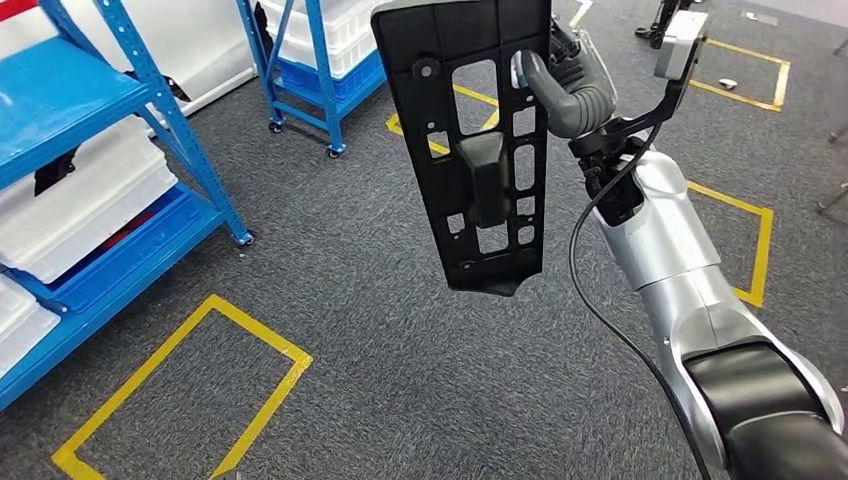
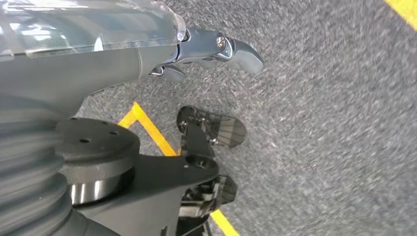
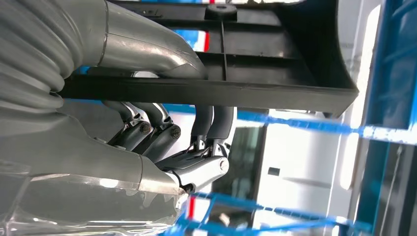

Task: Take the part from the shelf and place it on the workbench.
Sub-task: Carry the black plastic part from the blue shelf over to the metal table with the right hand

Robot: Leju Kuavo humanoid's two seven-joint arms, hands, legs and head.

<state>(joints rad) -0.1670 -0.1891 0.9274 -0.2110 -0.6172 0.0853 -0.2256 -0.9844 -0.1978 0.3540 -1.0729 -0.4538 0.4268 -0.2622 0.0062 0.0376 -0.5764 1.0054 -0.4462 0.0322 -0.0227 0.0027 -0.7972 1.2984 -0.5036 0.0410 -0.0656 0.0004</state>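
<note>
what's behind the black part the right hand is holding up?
Behind the black part: grey carpet floor with yellow tape, seen through its slots. The right hand grips its edge; the fingers behind it are covered in head view.

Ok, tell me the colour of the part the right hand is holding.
Black: the plastic part in the right hand is plain black, clearest in the head view.

One black plastic part [image 1: 470, 150] was in view. Two blue shelf racks: one at 9 o'clock [image 1: 110, 190], one at 12 o'clock [image 1: 315, 60]. Four yellow floor outlines seen, nearest at 7 o'clock [image 1: 185, 395].
</note>
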